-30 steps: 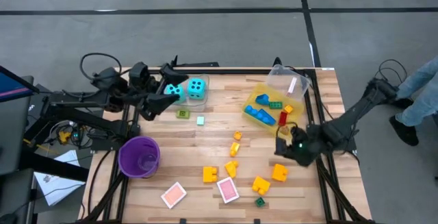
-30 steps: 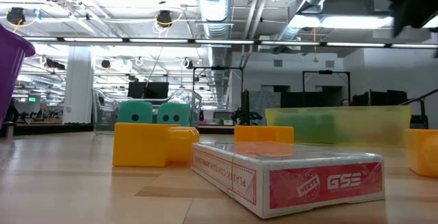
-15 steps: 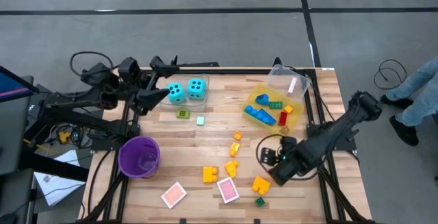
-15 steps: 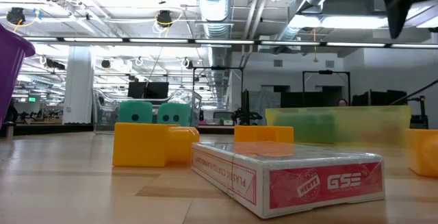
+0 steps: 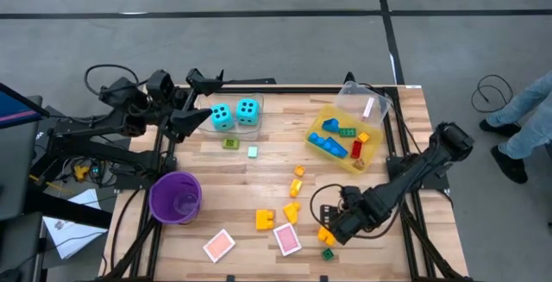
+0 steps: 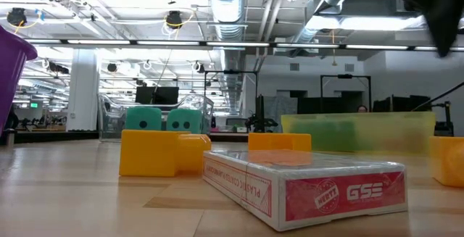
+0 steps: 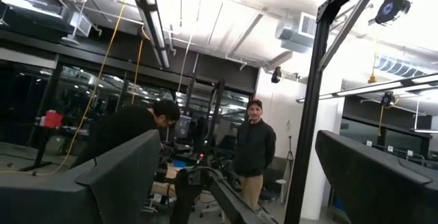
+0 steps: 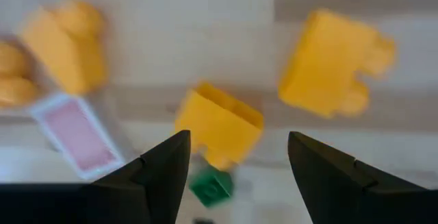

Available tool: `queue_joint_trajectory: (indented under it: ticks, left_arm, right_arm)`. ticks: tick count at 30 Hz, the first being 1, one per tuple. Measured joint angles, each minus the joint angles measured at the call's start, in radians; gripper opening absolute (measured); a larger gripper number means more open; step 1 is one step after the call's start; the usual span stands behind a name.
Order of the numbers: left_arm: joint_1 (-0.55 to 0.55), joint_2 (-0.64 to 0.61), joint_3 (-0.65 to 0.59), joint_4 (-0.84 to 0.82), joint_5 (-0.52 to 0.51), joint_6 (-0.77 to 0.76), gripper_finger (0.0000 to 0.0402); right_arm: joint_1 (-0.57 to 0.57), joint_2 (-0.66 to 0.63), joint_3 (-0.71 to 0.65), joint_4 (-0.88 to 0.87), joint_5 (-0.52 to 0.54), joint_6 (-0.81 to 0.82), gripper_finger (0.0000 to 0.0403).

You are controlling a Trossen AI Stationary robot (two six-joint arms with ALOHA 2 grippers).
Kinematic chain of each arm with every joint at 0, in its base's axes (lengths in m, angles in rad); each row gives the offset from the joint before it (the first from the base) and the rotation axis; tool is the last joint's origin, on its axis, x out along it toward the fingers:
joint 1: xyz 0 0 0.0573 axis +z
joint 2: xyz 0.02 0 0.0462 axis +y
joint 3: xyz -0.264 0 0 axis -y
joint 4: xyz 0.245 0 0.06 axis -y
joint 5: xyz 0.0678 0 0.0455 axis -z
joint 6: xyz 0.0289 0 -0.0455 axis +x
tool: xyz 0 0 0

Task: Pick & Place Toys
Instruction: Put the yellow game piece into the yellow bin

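Overhead | right tool (image 5: 330, 228) hides yellow brick (image 8: 219, 125) | wrist: fingers spread, empty

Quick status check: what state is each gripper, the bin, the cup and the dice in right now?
Left gripper: open, empty, at the table's far left edge beside the dice.
Right gripper: open, empty, above a yellow brick.
Yellow bin: holds blue, green, red and orange bricks.
Purple cup: upright, contents cannot be told.
Cyan dice: side by side in a clear plastic container, untouched.
Pink cards: lying flat.
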Motion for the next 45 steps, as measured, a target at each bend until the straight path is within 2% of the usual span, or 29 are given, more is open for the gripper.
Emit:
queue_joint_trajectory:
  ticks: [3, 6, 12, 21, 24, 32, 39, 45]
  left_arm:
    - [0.0, 0.0, 0.0, -0.001, 0.0, 0.0, 0.0387]
    - [0.0, 0.0, 0.0, -0.001, 0.0, 0.0, 0.0387]
    - [0.0, 0.0, 0.0, -0.001, -0.001, 0.0, 0.0387]
    - [0.0, 0.0, 0.0, -0.002, -0.001, 0.0, 0.0387]
    - [0.0, 0.0, 0.0, -0.002, -0.001, 0.0, 0.0387]
    - [0.0, 0.0, 0.0, -0.002, -0.002, -0.006, 0.0387]
    - [0.0, 0.001, 0.0, 0.001, -0.002, -0.053, 0.0387]
    - [0.0, 0.001, 0.0, 0.01, -0.002, -0.074, 0.0387]
  right_arm:
    - [-0.003, 0.012, -0.001, 0.007, -0.107, -0.006, 0.0238]
    - [0.004, 0.022, 0.001, 0.002, -0.141, 0.036, 0.0238]
    - [0.023, 0.017, 0.0, -0.067, -0.195, 0.122, 0.0245]
    - [-0.018, 0.017, 0.0, -0.231, -0.237, 0.141, 0.0284]
    - [-0.02, 0.017, -0.001, -0.237, -0.227, 0.141, 0.0294]
    - [-0.02, 0.025, -0.117, -0.052, -0.216, 0.149, 0.0313]
    - [-0.03, 0.025, -0.163, -0.013, -0.193, 0.155, 0.033]
    - [-0.032, 0.025, -0.248, 0.157, -0.166, 0.156, 0.0348]
